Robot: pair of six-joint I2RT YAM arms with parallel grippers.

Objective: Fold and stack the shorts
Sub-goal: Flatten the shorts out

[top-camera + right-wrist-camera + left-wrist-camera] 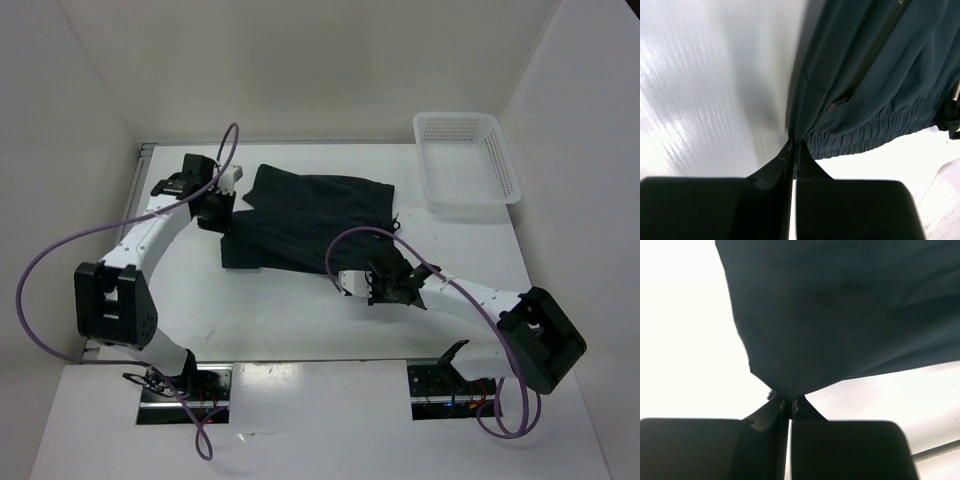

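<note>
1. Location: the shorts (305, 215) are lying on the table (300, 320), roughly at its centre in the top view. They are mostly spread flat, with some creasing through the middle.
2. Left gripper (788, 405): it is closing its fingers on a corner of the dark fabric at the garment's 9 o'clock edge. The cloth is fanning out from the pinch toward 12 o'clock in the wrist view.
3. Right gripper (794, 150): it is clamping the edge just beside the gathered elastic waistband (875, 132), at about the garment's 5 o'clock in the top view.
4. Reason for the holds (a judgement): gripping two well-separated edge points is giving the arms control of a whole side. That side could then be carried over in one fold without the cloth bunching.
5. Orientation: the long axis is running 9 to 3 o'clock. The waistband is appearing to face 3 o'clock and the leg ends 9 o'clock, though the leg hems are not showing clearly.
6. Surroundings: a white basket (458, 118) is sitting at the shorts' 2 o'clock, apart from them.
7. Progress: no completed fold is showing yet.
</note>
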